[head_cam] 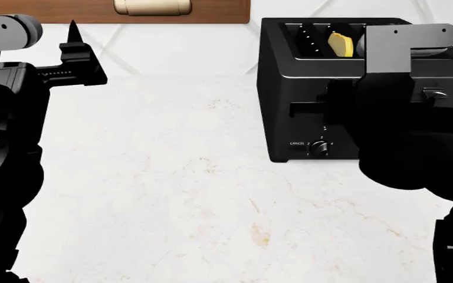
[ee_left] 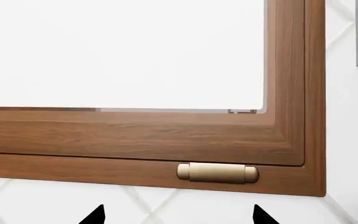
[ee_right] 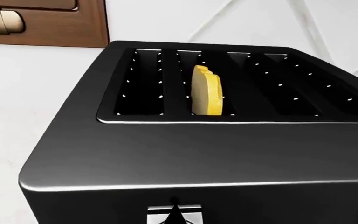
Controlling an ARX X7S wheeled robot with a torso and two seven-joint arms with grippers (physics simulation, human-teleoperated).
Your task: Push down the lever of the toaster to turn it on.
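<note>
Right end effector [ee_right: 174, 212] tip on the lever [ee_right: 174, 213], opening unclear; press straight down the toaster [ee_right: 166, 154] front

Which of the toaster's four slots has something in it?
The second slot from the toaster's wooden-frame end: a yellow bread slice stands upright in it. The other three show only dark walls.

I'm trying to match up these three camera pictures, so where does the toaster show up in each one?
Head view: the toaster stands at upper right on the counter, its right part hidden by the right arm.
Right wrist view: it fills most of the picture, seen from above with a yellow slice in the second slot.
Left wrist view: not identifiable; only a dark sliver at the edge.
Shared landmark: the brass handle on the wooden frame, visible in all three.
</note>
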